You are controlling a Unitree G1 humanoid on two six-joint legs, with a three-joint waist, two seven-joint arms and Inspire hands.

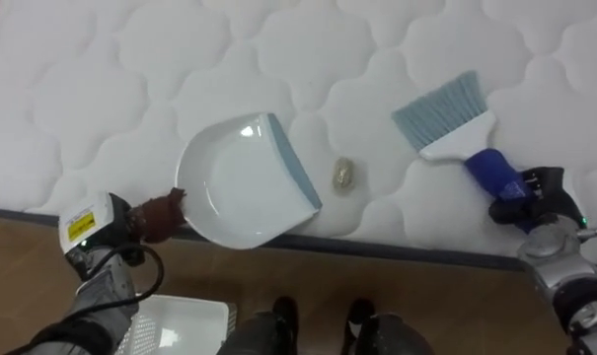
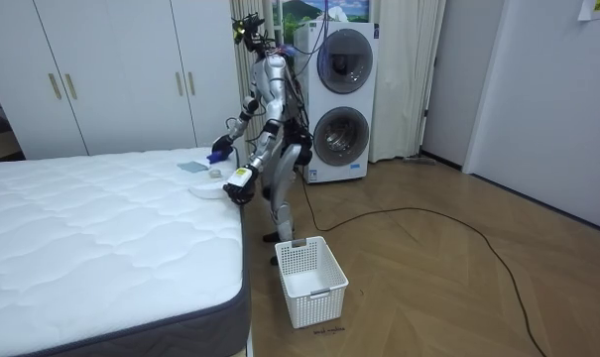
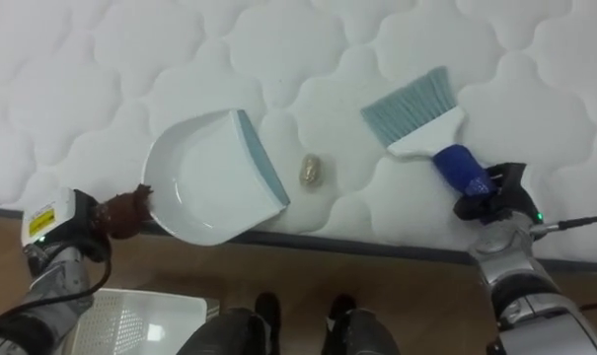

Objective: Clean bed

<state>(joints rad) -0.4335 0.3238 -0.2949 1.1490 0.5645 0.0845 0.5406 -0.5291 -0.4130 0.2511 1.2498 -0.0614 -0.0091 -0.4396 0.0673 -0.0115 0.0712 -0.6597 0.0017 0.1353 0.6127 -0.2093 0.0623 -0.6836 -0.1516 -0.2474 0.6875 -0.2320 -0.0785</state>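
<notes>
**A:** Where's the mess?
**B:** 1 small crumpled scrap (image 1: 343, 175) lies on the bed (image 1: 101, 89) near its edge; it sits between the dustpan (image 1: 234, 187) and the brush (image 1: 456, 123), touching neither.
**A:** And the hands?
**B:** The left hand (image 1: 125, 225) is clamped on the dustpan's brown handle, which juts past the bed's edge; the right hand (image 1: 525, 197) seems wrapped round the brush's blue handle, though its fingers are partly hidden.
**A:** Room to move?
**B:** The robot stands against the bed's side; a white basket (image 2: 309, 278) sits by its feet; the floor (image 2: 458, 268) spreads wide beyond.
</notes>
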